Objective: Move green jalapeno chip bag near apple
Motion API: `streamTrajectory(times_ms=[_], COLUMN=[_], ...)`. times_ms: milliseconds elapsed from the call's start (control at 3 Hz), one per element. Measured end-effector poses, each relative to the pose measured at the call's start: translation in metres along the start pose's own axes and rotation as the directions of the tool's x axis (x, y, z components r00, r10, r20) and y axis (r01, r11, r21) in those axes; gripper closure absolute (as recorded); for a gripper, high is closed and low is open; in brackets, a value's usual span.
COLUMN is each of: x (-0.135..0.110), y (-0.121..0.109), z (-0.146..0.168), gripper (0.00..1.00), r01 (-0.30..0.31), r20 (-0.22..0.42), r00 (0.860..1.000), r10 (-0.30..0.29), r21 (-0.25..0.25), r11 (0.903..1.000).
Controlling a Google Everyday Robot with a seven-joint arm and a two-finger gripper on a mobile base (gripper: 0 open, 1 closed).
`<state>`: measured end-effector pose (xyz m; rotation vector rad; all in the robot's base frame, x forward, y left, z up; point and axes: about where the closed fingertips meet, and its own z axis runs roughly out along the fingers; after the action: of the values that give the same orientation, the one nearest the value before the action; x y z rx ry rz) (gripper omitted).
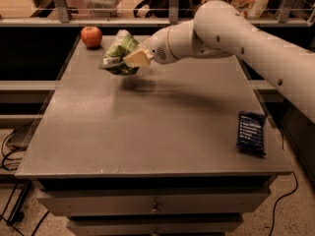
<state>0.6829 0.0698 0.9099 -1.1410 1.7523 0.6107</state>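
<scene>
Hanging clear of the tabletop, the green jalapeno chip bag is up in the air over the far-left part of the table, pinched by the gripper. The tan fingers are clamped on the bag's right edge, so the bag sticks out to the left of the hand. It's all crumpled, with its long side running roughly top-to-bottom in the view and leaning a bit. You can tell it's lifted because its shadow sits on the table below and slightly right, apart from the bag itself.

The bit that matters imo: the apple is to the left of the bag and a little farther back, near the table's far-left corner. So the bag is on the apple side of the hand. The two look near but not touching, with a sliver of table showing between them. My guess is all that's needed is a short nudge left and back, then lowering. The risk would be the bag's free edge bumping the apple and rolling it.

The white arm reaches in from the right. A dark blue packet lies well apart near the right edge, out of the way.
</scene>
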Motion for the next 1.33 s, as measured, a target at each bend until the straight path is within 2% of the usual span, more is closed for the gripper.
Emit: streamTrajectory(times_ms=[333, 667, 1000, 1333], x=[-0.001, -0.007, -0.015, -0.019], y=[-0.020, -0.042, -0.061, -0.078], z=[0.025, 0.052, 0.076, 0.095], gripper=[1.00, 0.83, 0.60, 0.36], r01=[-0.022, -0.019, -0.009, -0.020], r20=[-0.003, -0.026, -0.043, -0.047], r00=[1.000, 0.999, 0.999, 0.999], r10=[0.022, 0.021, 0.014, 0.025], r21=[0.040, 0.070, 0.097, 0.099], r11=[0.9990, 0.9974, 0.9952, 0.9949])
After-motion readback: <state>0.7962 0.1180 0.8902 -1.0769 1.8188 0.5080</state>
